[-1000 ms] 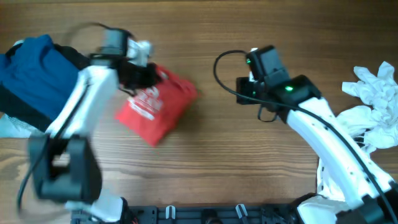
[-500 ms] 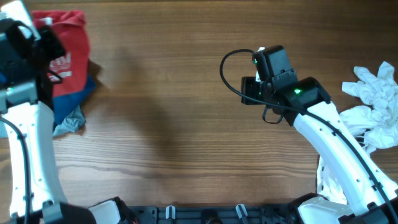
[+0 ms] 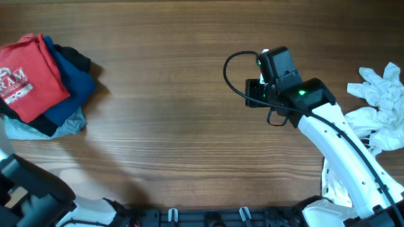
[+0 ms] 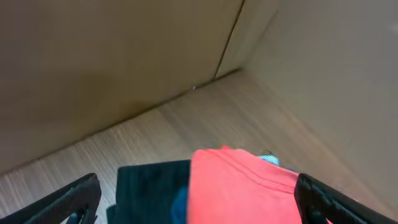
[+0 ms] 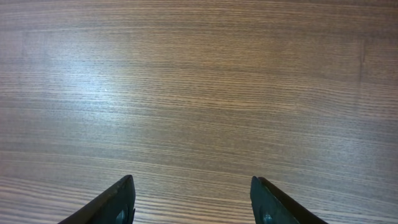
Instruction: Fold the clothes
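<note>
The clothes, a folded red T-shirt (image 3: 28,85) with white lettering facing up, lie on a pile of garments at the table's far left. In the left wrist view the red T-shirt (image 4: 249,193) shows below and between the tips of my left gripper (image 4: 197,186). That gripper is wide open and holds nothing. Only the left arm's lower part (image 3: 28,195) shows in the overhead view, at the bottom left. My right gripper (image 5: 193,199) hangs open over bare wood, near the table's middle right (image 3: 254,93), far from the shirt.
Under the red shirt lie a blue garment (image 3: 72,79), a dark one (image 4: 152,193) and a grey cloth (image 3: 69,123). Crumpled white cloths (image 3: 379,107) lie at the right edge. A black cable (image 3: 230,72) loops off the right wrist.
My left gripper carried the red shirt from the centre left onto the pile at the far left, opened and let it go. The left arm drew back to the bottom left. The right arm barely moved.
</note>
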You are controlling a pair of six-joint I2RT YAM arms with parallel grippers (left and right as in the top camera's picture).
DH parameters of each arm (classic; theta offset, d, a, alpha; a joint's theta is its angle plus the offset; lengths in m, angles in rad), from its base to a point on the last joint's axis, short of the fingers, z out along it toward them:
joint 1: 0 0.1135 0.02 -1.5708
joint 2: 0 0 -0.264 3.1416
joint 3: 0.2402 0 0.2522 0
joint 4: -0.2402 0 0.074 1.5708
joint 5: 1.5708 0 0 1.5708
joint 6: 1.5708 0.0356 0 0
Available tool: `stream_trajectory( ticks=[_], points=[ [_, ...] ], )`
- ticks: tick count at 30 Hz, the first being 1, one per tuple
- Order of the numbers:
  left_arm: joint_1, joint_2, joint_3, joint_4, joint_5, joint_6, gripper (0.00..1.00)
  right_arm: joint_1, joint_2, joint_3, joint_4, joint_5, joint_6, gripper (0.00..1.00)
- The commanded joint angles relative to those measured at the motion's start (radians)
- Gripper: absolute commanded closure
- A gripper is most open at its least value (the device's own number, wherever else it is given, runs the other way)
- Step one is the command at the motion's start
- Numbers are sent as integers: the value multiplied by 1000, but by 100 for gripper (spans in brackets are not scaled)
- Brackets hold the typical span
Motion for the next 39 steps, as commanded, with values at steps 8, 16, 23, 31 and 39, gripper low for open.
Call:
stream_trajectory(
  ticks=[8, 16, 23, 31, 39],
  points=[
    [-202, -88, 23, -256, 352, -16, 0, -3, -13, -1, 72, -10, 6, 6],
    [-666, -90, 23, -714, 294, 195, 0, -10, -14, 0, 234, -69, 35, 1],
    [-803, -338, 23, -969, 259, 195, 0, -57, -241, 11, 89, 51, 120, 1],
    [-803, -870, 20, -1100, 106, 217, 0, -57, -546, -7, -125, 211, 169, 0],
    [-803, -1139, -104, -1108, -179, 217, 0, -57, -578, -205, 27, 224, 199, 0]
  ],
)
